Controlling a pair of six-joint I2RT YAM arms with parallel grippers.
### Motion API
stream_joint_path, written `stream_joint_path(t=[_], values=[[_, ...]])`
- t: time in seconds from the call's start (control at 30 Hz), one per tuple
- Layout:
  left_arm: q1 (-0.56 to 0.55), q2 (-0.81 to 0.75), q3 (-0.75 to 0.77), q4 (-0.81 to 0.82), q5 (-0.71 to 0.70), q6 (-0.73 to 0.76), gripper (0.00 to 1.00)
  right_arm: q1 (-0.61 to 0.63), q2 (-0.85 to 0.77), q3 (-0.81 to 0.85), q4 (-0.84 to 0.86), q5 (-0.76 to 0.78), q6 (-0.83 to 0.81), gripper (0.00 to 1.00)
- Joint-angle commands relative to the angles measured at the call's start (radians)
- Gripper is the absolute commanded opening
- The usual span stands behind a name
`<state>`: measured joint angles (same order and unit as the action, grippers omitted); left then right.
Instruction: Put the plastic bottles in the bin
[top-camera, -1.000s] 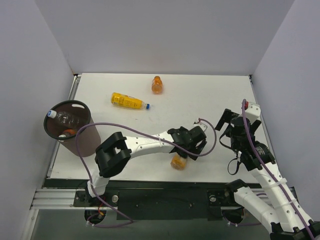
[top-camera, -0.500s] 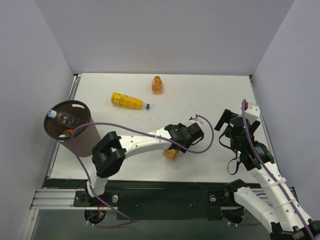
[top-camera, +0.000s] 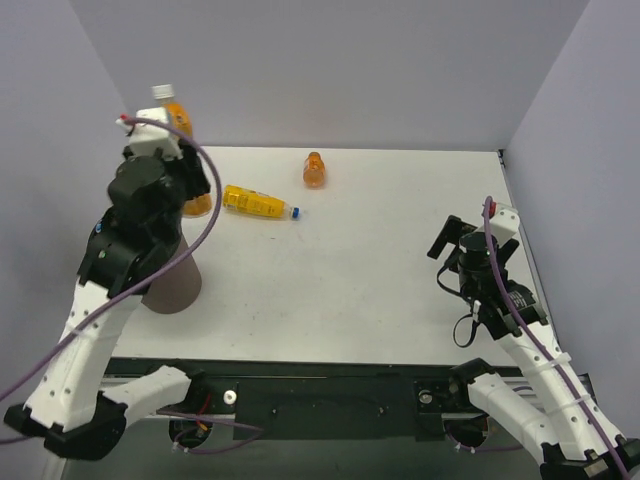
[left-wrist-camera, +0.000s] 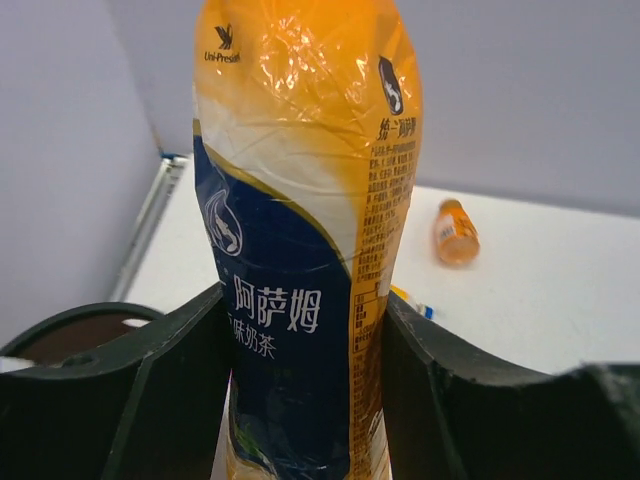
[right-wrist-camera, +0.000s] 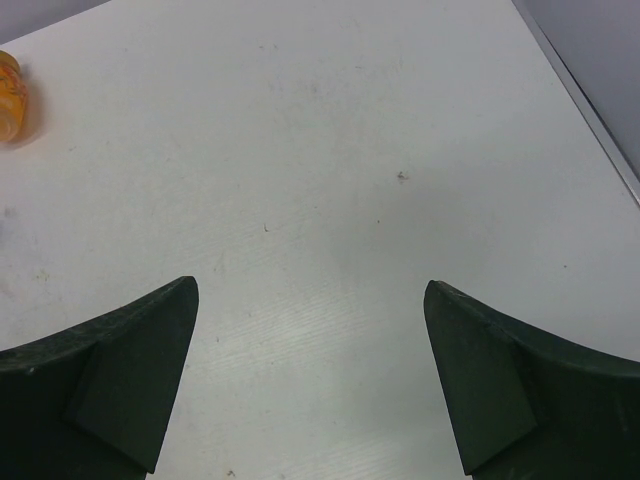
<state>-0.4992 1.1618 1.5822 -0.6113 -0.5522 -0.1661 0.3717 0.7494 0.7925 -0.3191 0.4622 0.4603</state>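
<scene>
Two robot arms bolted to a black mounting rail (top-camera: 330, 395); rising from the rail, the left arm (top-camera: 140, 225) and right arm (top-camera: 545, 385) have white link shells and bulky black joint housings; a purple cable (top-camera: 212, 200) trails along each; farthest from the rail, dark wedge-shaped fingers (right-wrist-camera: 110, 380) with matte faces.

white table (top-camera: 380, 260), pale grey walls (top-camera: 330, 70)

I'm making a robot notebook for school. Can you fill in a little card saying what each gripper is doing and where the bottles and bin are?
left gripper: shut on blue-labelled orange bottle, held in the air
right gripper: open, empty, above bare table
bin: at the table's left edge, mostly hidden under left arm
bottles on table: yellow bottle lying down; squat orange bottle near the back
</scene>
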Motion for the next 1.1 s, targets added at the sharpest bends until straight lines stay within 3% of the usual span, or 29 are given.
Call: stream_joint_path(t=[0.0,0.2,0.27,0.3,0.67,0.7,0.77,0.8,0.83,1.07], values=[[0.141,-0.131,-0.169,0.157,0.008,0.085,0.63,-0.010,0.028,-0.007,0.048,-0.017,0.008,0.90],[0.344,-0.215,-0.238,0.208,0.048,0.106,0.64,-0.010,0.041,0.001,0.055,-0.017,-0.014,0.90],[0.393,-0.228,-0.284,0.252,0.035,0.111,0.59,-0.010,0.036,-0.007,0.057,-0.016,-0.015,0.90],[0.402,-0.229,-0.304,0.265,0.041,0.105,0.56,-0.010,0.033,-0.010,0.057,-0.017,-0.014,0.90],[0.462,-0.188,-0.410,0.352,-0.002,0.109,0.56,-0.010,0.001,-0.019,0.041,-0.004,-0.021,0.90],[0.462,-0.188,-0.418,0.355,-0.017,0.106,0.57,-0.010,-0.001,-0.019,0.037,0.003,-0.023,0.90],[0.462,-0.194,-0.442,0.361,-0.023,0.103,0.76,-0.010,-0.004,-0.021,0.037,0.006,-0.022,0.90],[0.462,-0.195,-0.458,0.361,-0.034,0.093,0.92,-0.010,-0.004,-0.022,0.037,0.004,-0.020,0.90],[0.462,-0.200,-0.464,0.358,-0.050,0.085,0.96,-0.010,-0.004,-0.022,0.038,0.001,-0.020,0.90],[0.462,-0.217,-0.472,0.325,-0.042,0.060,0.97,-0.010,0.022,-0.029,0.044,-0.022,-0.002,0.90]])
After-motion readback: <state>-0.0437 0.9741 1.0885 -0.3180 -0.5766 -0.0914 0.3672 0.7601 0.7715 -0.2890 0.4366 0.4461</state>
